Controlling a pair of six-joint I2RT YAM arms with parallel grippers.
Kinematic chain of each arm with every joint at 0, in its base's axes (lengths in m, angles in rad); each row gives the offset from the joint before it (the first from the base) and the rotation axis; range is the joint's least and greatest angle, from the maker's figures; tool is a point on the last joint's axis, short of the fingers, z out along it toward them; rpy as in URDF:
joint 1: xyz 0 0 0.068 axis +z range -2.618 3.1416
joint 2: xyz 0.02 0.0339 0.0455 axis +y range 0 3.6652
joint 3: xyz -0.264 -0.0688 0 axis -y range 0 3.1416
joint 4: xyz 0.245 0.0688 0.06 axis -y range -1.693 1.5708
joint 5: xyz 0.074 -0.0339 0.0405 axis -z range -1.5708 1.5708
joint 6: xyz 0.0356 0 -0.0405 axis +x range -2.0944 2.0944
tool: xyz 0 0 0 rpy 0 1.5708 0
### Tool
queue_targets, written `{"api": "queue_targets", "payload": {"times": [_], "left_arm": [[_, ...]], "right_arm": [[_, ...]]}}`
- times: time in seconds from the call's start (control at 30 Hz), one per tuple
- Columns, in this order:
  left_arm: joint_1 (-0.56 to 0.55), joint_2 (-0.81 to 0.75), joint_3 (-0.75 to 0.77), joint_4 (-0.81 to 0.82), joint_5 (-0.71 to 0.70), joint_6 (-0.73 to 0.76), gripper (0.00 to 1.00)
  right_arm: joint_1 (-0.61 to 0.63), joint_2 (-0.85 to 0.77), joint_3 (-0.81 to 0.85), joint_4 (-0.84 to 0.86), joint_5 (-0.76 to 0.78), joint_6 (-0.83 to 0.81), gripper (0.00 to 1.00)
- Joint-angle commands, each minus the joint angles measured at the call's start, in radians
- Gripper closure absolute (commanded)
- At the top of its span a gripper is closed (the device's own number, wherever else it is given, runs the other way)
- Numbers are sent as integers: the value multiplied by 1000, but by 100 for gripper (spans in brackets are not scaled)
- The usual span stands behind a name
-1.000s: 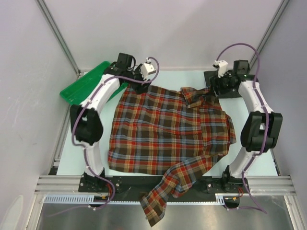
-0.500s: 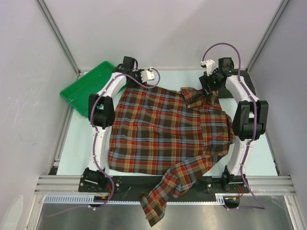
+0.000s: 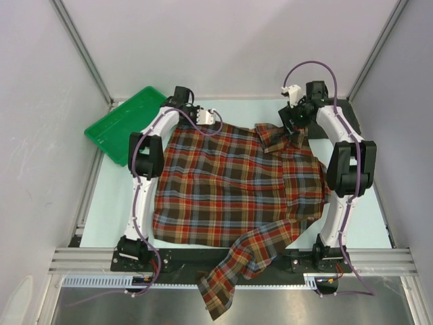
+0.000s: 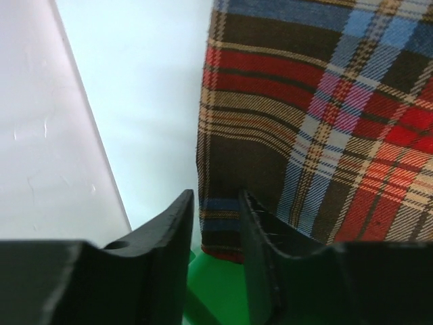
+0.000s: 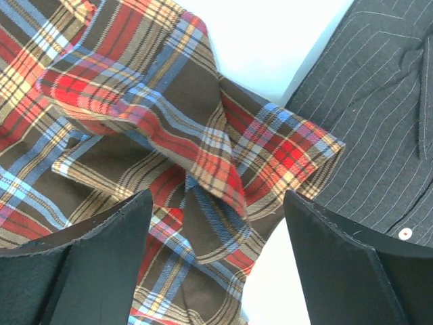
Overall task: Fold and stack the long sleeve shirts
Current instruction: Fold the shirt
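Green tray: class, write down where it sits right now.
In the top view, the green tray lies at the far left corner of the table, just left of the plaid shirt's far-left edge.

- Plaid shirt (image 3: 237, 183): covers the middle of the table (image 3: 108, 203); one sleeve hangs over the near edge, between the arm bases.
- Bare strips: to the left and right of the plaid shirt and along the far edge; a gripper can pass here over bare table.
- Green tray (image 3: 115, 125): blocks the far left corner, near the left wall (image 3: 40, 169).
- Grey shirt (image 5: 379, 115): fills the far right corner, just beside the plaid shirt's bunched far sleeve.
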Motion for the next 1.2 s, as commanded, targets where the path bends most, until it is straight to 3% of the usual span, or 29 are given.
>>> {"api": "queue_targets", "payload": {"times": [0.0, 0.17, 0.23, 0.3, 0.33, 0.37, 0.53, 0.57, 1.17], "left_arm": [[6, 10, 41, -23, 7, 87, 66], [7, 16, 44, -40, 33, 102, 76], [7, 21, 50, -66, 48, 131, 95], [7, 22, 50, -74, 59, 145, 100], [7, 24, 50, -85, 62, 150, 100], [9, 19, 54, -94, 70, 154, 100], [11, -22, 57, -92, 113, 131, 100], [11, -33, 57, -91, 119, 127, 100], [32, -242, -51, -71, 145, 68, 100]], "right_arm": [[-17, 43, 80, -37, -50, -3, 16], [-36, 87, 135, -125, -105, -25, 17], [-40, 139, 178, -187, -130, -37, 24], [-42, 159, 201, -201, -139, -39, 34], [-40, 161, 204, -204, -144, -40, 39], [-40, 161, 209, -204, -150, -42, 55], [-46, 150, 244, -234, -181, -40, 87], [-46, 144, 249, -238, -190, -36, 100], [-103, -9, 255, -234, -313, 49, 100]]}}
